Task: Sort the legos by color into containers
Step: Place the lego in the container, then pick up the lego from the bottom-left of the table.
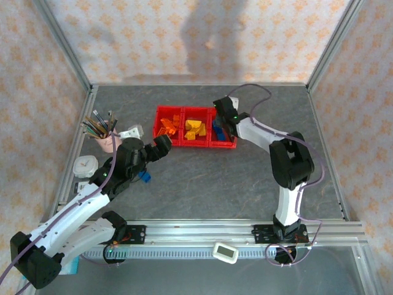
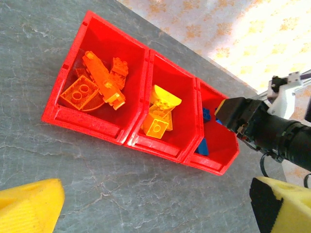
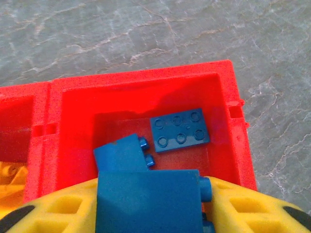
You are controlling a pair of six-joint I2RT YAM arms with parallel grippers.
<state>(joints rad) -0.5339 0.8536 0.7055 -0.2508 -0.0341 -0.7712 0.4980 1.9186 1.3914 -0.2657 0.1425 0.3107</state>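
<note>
Squarely, the right claw (image 3: 151,219) pinches a studded blue brick (image 3: 146,194).

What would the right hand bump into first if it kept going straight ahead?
Probably the tilted blue brick in the red bin, just past the held blue brick in the right hand; depth is hard to judge.

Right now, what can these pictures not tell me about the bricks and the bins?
- Top view: the right gripper covers the right bin, so its brick count is hidden.
- Right wrist view: the gripped blue brick is cut off by the bottom edge and hides the bin floor behind it.
- Top view: the loose blue brick near the left gripper is too small to tell its shape.
</note>
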